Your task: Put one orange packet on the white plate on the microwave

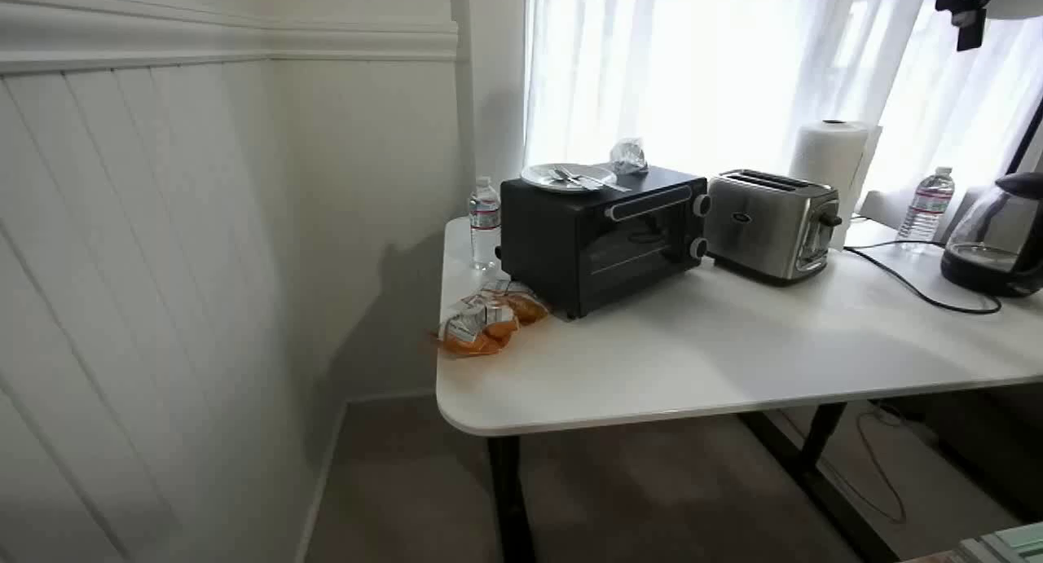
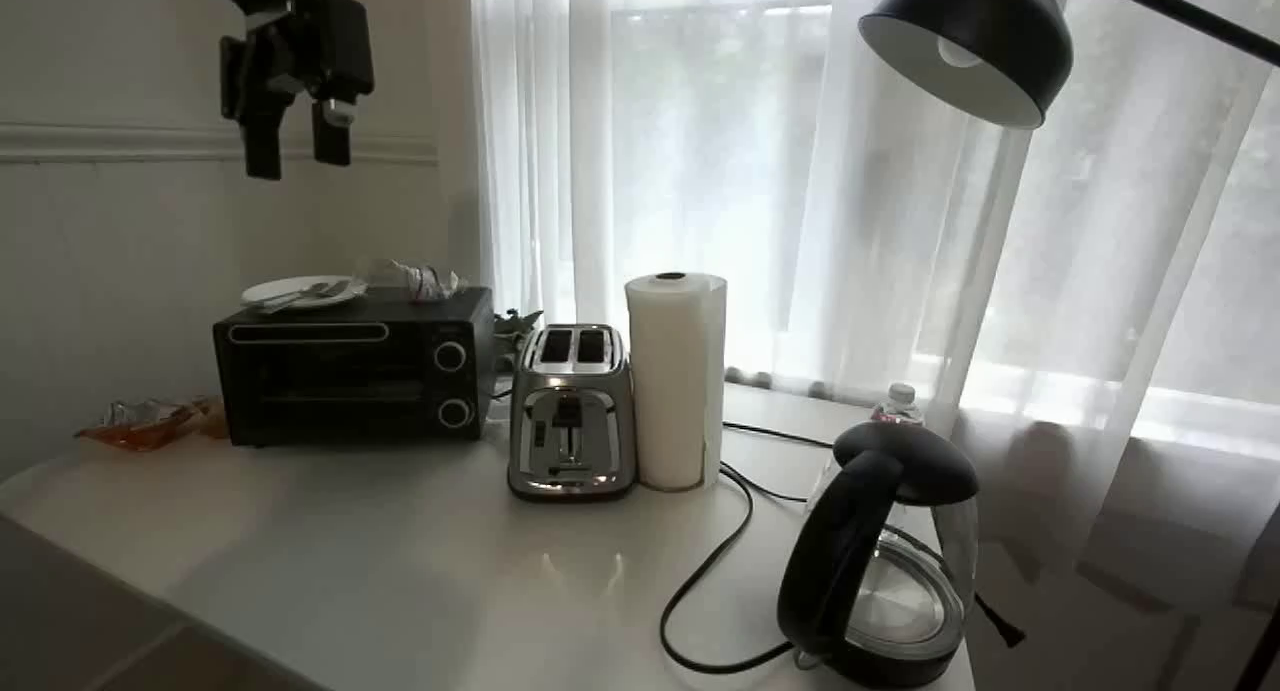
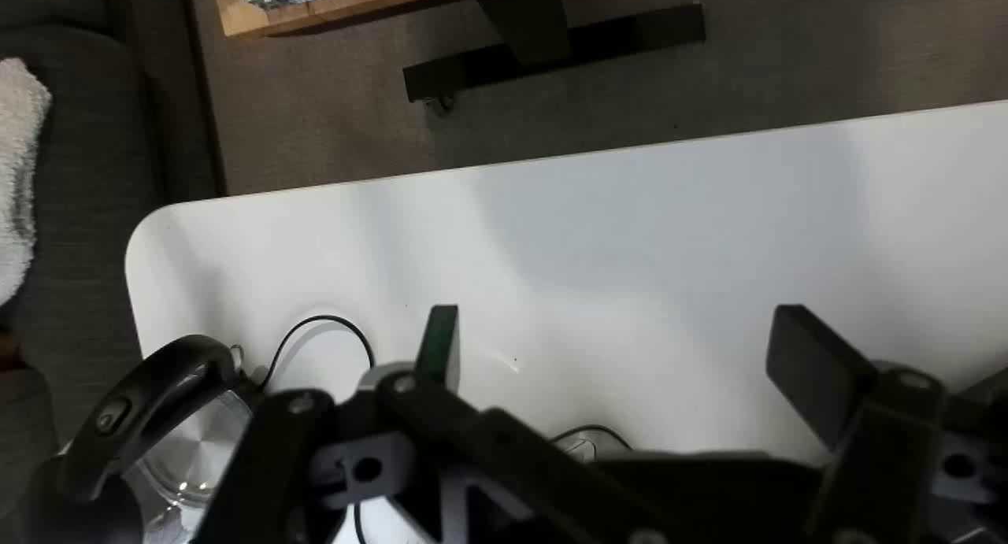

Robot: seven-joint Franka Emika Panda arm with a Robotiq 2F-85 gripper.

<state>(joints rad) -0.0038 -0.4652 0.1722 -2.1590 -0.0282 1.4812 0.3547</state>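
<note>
Crinkly orange packets (image 1: 486, 335) lie on the table beside the microwave, near the table's end; they also show at the microwave's side (image 2: 150, 431). I cannot tell how many there are. The black microwave (image 1: 538, 229) stands on the table in both exterior views (image 2: 345, 416). The white plate (image 1: 539, 176) lies flat on its top with cutlery on it, also seen in an exterior view (image 2: 275, 289). My gripper (image 2: 297, 161) is open and empty, high above the table. In the wrist view its fingers (image 3: 614, 331) stand wide apart. Part of it shows at a top corner (image 1: 970, 33).
A clear crinkly packet (image 1: 629, 156) sits beside the plate. A silver toaster (image 2: 572, 421), paper towel roll (image 2: 672, 381) and glass kettle (image 2: 880, 561) with a black cord stand along the table. A water bottle (image 1: 485, 221) stands behind the microwave. A lamp (image 2: 975, 41) hangs above.
</note>
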